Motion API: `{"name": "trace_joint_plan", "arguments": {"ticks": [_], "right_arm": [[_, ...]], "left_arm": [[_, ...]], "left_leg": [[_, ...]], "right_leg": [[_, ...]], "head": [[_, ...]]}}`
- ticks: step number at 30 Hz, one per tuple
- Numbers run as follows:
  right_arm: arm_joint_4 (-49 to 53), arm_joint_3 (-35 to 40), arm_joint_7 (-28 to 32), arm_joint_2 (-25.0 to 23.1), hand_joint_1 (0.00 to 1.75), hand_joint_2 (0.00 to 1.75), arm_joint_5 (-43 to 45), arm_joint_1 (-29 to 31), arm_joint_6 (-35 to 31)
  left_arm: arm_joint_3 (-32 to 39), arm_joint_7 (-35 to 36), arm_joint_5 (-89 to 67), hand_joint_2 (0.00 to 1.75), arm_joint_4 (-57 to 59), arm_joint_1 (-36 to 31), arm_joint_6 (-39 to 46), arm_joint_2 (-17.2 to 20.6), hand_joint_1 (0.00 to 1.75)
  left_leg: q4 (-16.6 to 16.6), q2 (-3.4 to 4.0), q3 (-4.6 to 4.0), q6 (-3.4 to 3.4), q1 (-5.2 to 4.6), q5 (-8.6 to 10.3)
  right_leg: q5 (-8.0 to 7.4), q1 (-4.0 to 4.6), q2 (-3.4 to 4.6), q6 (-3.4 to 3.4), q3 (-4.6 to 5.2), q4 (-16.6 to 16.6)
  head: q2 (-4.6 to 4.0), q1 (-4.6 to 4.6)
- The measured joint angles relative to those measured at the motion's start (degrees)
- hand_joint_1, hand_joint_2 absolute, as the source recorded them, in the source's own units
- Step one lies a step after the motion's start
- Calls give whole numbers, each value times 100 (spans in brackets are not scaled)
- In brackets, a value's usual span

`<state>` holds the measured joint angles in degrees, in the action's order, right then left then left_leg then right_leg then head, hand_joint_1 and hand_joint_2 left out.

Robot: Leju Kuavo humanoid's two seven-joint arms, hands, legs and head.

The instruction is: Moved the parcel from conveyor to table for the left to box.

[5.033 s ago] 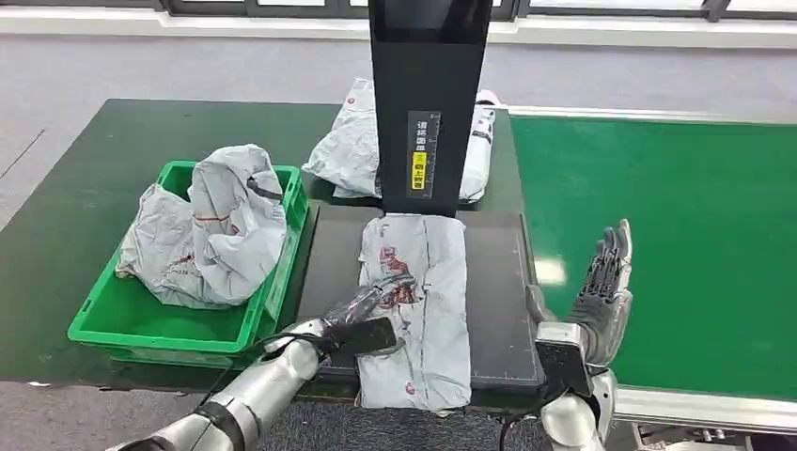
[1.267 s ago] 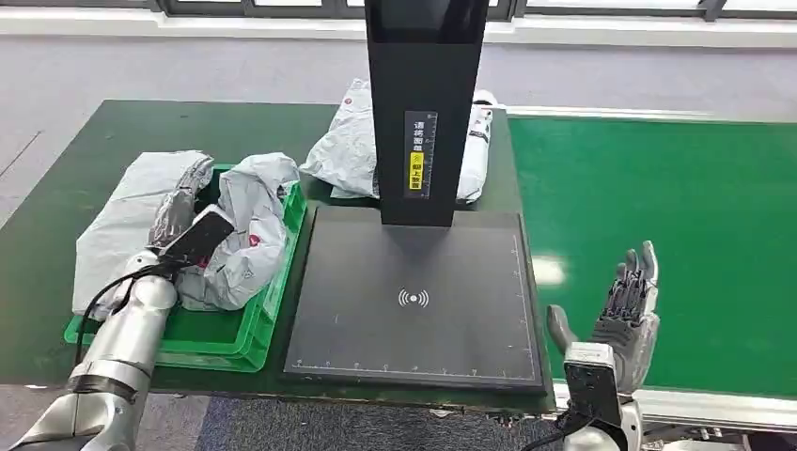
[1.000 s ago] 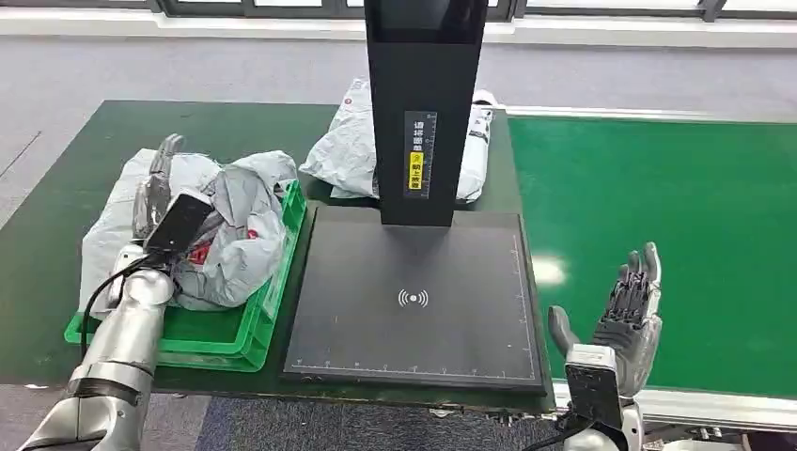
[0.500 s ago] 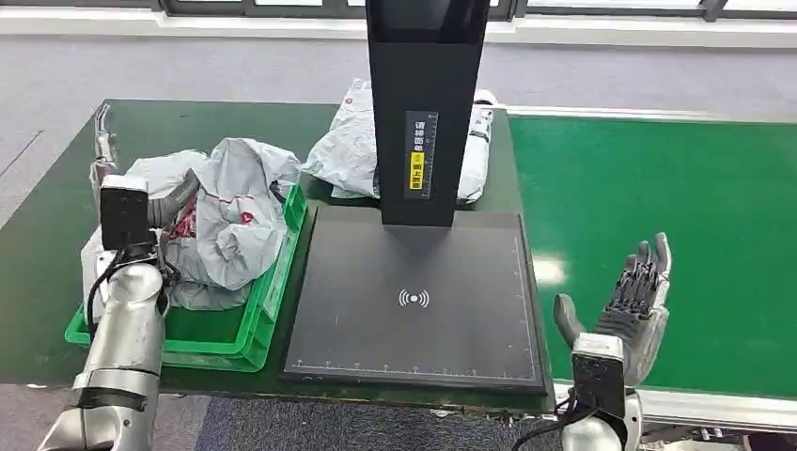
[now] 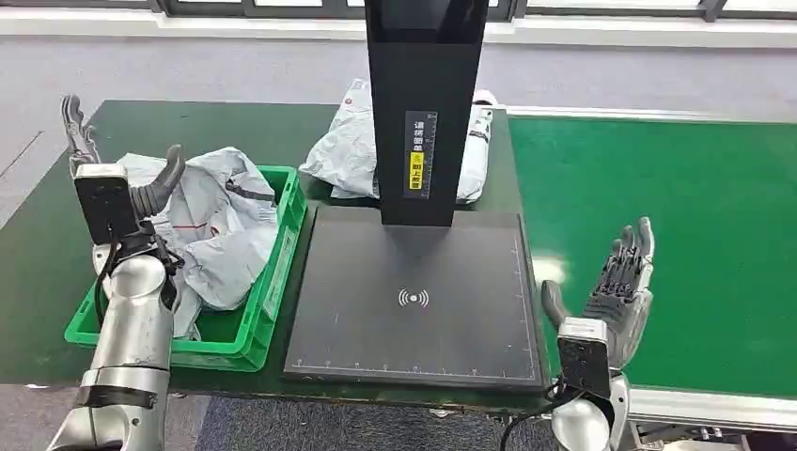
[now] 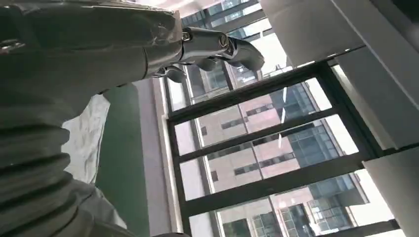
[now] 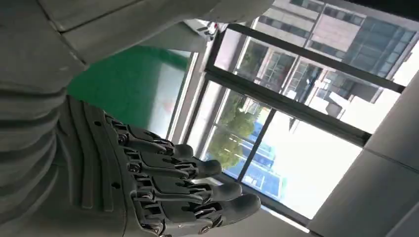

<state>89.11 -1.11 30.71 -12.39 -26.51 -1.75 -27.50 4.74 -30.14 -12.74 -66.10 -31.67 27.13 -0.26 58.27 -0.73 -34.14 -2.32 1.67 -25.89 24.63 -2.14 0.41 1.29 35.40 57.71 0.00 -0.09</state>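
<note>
Grey parcels (image 5: 221,225) lie crumpled in the green bin (image 5: 278,282) at the table's left; a patch of grey parcel (image 6: 84,138) also shows in the left wrist view. My left hand (image 5: 105,178) is raised over the bin's left side, fingers (image 5: 73,122) spread upward, holding nothing. Its fingers (image 6: 222,47) point toward the windows in the left wrist view. My right hand (image 5: 616,293) stands upright and open at the near edge of the green conveyor (image 5: 677,235), with its fingers (image 7: 168,190) apart and nothing in them.
A black scanner pad (image 5: 414,310) lies between the bin and the conveyor, with a tall black post (image 5: 428,103) at its far side. Another grey parcel (image 5: 343,150) lies behind the post. The dark green table (image 5: 56,216) extends left of the bin.
My left hand carried the parcel from the scanner pad to the bin, let it go, then rose up and back to the left. The right hand has barely moved.
</note>
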Motion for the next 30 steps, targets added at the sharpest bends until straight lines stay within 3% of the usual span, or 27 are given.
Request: {"name": "trace_joint_plan", "arguments": {"ticks": [7,15,30], "right_arm": [[-94,164,-55,124,0,175,-22,-1,-129],[-140,251,-92,253,0,175,-15,-62,-142],[-181,260,-92,297,0,175,108,-64,-69]], "left_arm": [[-31,660,-998,175,443,-321,358,201,0],[-31,679,-1250,175,723,-338,314,433,0],[-31,647,-1206,175,868,-359,207,463,0]], "left_leg": [[0,-1,0,-1,0,0],[0,0,-1,-1,0,0],[0,-1,-2,-1,0,0]], "right_leg": [[0,0,2,0,0,1],[1,0,2,-1,2,1],[0,0,2,-1,1,1]], "head": [[0,0],[-2,-2],[0,0]]}}
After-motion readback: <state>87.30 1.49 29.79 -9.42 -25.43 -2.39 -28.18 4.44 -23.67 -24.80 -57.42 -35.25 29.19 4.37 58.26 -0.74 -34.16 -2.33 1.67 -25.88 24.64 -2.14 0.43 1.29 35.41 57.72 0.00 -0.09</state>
